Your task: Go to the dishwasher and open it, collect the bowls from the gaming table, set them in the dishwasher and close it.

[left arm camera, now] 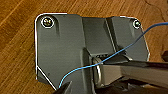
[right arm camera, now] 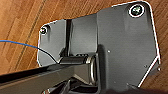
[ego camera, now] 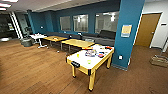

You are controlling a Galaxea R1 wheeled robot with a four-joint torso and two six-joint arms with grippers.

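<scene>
The gaming table (ego camera: 82, 65) stands in the middle of the head view, a white-topped table with yellow sides and legs and a black goal slot at its near end. Several small colourful things lie on its top; a cluster (ego camera: 91, 53) sits toward the far end, too blurred to name. Both wrist views look down on wooden floor (left arm camera: 17, 45) past the robot's own dark plate. The dishwasher is out of view.
A blue pillar (ego camera: 128, 35) rises just right of the table. Plain yellow-topped tables (ego camera: 77, 43) and a dark sofa (ego camera: 105, 37) stand behind it along the blue wall. A small white table (ego camera: 38, 37) is at far left, a wooden door (ego camera: 147, 28) at right.
</scene>
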